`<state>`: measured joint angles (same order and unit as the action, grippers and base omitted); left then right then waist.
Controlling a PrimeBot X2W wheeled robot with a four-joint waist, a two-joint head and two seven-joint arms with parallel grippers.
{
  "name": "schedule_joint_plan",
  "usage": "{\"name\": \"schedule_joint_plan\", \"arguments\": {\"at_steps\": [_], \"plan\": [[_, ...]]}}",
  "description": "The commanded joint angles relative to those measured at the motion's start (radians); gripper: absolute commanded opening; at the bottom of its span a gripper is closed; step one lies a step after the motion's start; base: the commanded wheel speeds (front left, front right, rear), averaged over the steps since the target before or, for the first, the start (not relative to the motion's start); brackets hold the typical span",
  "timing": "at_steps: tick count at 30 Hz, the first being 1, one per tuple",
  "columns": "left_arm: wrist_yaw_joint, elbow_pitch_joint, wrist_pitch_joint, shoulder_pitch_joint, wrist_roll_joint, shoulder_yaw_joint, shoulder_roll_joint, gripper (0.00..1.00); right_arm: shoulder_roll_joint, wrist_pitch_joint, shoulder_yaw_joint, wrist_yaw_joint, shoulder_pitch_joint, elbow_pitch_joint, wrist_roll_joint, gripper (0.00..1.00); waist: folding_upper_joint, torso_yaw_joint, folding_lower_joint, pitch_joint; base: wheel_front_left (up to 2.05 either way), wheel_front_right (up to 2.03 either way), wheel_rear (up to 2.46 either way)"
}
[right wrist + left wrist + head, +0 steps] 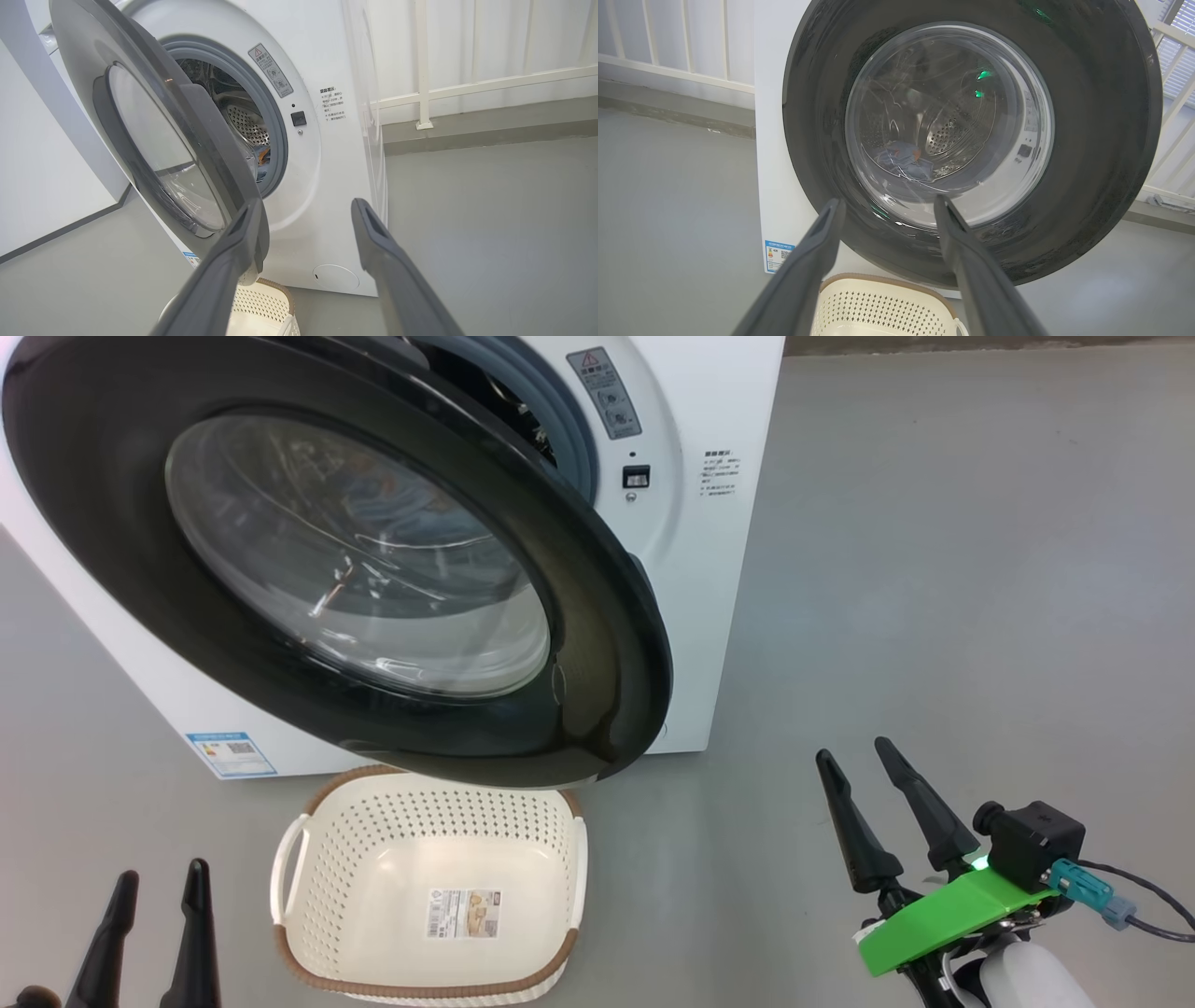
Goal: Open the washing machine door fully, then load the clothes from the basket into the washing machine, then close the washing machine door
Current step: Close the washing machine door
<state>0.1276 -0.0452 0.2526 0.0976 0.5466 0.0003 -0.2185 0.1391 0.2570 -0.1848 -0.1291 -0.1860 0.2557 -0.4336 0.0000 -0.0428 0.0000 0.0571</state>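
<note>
Head view, stock as found.

1. Left hand (161,873): fingers spread, holding nothing, low beside the basket.
2. Right hand (852,751): fingers spread, holding nothing, over the bare floor (934,569), clear of the machine.
3. Basket (373,821): empty, with the label on its floor exposed. It stands on the floor below the door's lower edge.
4. Washing machine door (336,560): partway open, swung out from the washing machine (709,569), free edge on the right hand's side.
5. Clothes (903,161): light blue garment with an orange patch, lying in the steel drum (245,123), seen through the glass.

Handling note: loading looks done and closing remains. The door is probably rigid and fairly heavy, with a slick gloss. Push on the black ring near the free edge, not on the glass bowl.
</note>
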Motion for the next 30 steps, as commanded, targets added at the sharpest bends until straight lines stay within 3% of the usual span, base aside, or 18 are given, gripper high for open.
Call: {"name": "schedule_joint_plan", "arguments": {"at_steps": [1, 3, 4, 6, 12, 19, 30], "plan": [[0.003, 0.023, 0.009, -0.037, -0.011, 0.034, -0.016, 1.00, 0.006, 0.005, -0.020, -0.002, -0.013, -0.029, 0.008, 0.88, 0.0000, 0.002, 0.0000, 0.001, 0.00, 0.00, 0.00], [0.003, 0.024, 0.009, -0.038, -0.010, 0.034, -0.017, 1.00, 0.009, 0.005, -0.019, -0.002, -0.017, -0.035, 0.010, 0.47, 0.0000, 0.006, 0.0000, 0.002, 0.00, 0.00, 0.00], [0.003, 0.024, 0.009, -0.038, -0.010, 0.033, -0.017, 1.00, 0.010, 0.005, -0.018, -0.002, -0.018, -0.037, 0.012, 0.38, 0.0000, 0.009, 0.0000, 0.003, 0.00, 0.00, 0.00], [0.003, 0.025, 0.009, -0.038, -0.010, 0.032, -0.016, 1.00, 0.013, 0.005, -0.015, -0.002, -0.024, -0.049, 0.015, 0.00, 0.0000, 0.014, 0.0000, 0.003, 0.00, 0.00, 0.00], [0.003, 0.026, 0.009, -0.038, -0.009, 0.029, -0.013, 1.00, -0.003, 0.005, -0.004, -0.002, -0.038, -0.128, -0.018, 0.00, 0.0000, 0.034, 0.0000, 0.005, 0.00, 0.00, 0.00], [0.003, 0.023, 0.009, -0.046, 0.003, 0.028, -0.003, 1.00, 0.018, 0.005, -0.073, -0.002, -0.085, -0.203, -0.043, 0.00, 0.0000, 0.069, 0.0000, 0.005, 0.00, 0.00, 0.00], [0.003, 0.019, 0.009, -0.058, 0.008, 0.010, 0.002, 1.00, 0.079, 0.005, -0.227, -0.002, -0.173, -0.159, -0.043, 0.00, 0.0000, 0.138, 0.0000, 0.010, 0.00, 0.00, 0.00]]}}
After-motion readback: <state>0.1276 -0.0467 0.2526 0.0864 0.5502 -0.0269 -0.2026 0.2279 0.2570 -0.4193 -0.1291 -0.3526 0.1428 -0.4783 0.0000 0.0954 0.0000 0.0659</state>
